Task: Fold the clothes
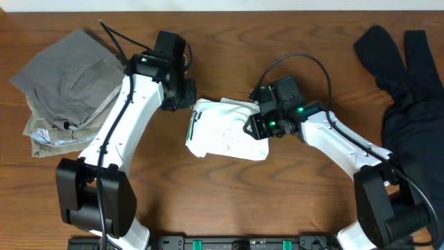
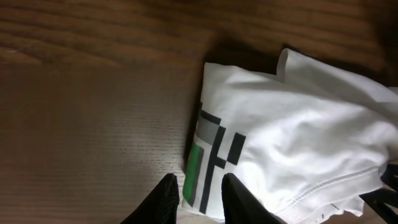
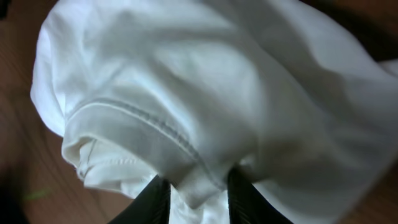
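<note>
The white T-shirt [image 1: 225, 133] lies bunched in a rough fold at the table's middle. Its green-and-black print [image 2: 211, 155] shows at its left edge. My left gripper [image 1: 186, 97] is at the shirt's upper left corner; in the left wrist view its fingers [image 2: 198, 198] hover over the printed edge. My right gripper [image 1: 258, 126] is at the shirt's right side; its fingers [image 3: 198, 196] pinch a hemmed fold of the T-shirt [image 3: 205, 93]. Grey trousers [image 1: 69, 76] lie on khaki trousers [image 1: 43, 137] at the far left. The black garment [image 1: 409, 83] lies at the far right.
The wooden table [image 1: 229, 201] shows bare wood in front of the shirt and between the piles. A cable [image 1: 298, 59] loops over the right arm. The arm bases stand at the front edge.
</note>
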You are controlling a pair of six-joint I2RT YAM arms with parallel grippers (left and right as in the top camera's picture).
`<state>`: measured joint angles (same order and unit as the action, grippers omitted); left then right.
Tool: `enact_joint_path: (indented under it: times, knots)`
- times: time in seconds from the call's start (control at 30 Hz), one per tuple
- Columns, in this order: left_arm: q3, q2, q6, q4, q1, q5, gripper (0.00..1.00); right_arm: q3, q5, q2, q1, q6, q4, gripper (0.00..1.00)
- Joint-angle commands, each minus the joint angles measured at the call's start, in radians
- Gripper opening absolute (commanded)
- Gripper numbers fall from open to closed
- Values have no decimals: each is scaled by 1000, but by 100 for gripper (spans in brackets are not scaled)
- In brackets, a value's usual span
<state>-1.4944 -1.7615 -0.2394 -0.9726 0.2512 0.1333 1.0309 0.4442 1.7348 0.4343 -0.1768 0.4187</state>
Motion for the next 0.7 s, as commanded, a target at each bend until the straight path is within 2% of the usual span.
enact_joint_path:
  times: [0.0, 0.1, 0.67]
  knots:
    - [11, 12, 2, -11, -4, -19, 27, -5, 12, 17, 13, -29, -20, 29]
    - [11, 12, 2, -13, -4, -18, 27, -4, -26, 17, 8, -42, -23, 2]
    - [11, 12, 2, -21, -4, -18, 27, 120, -258, -46, -135, 0, -19, 1]
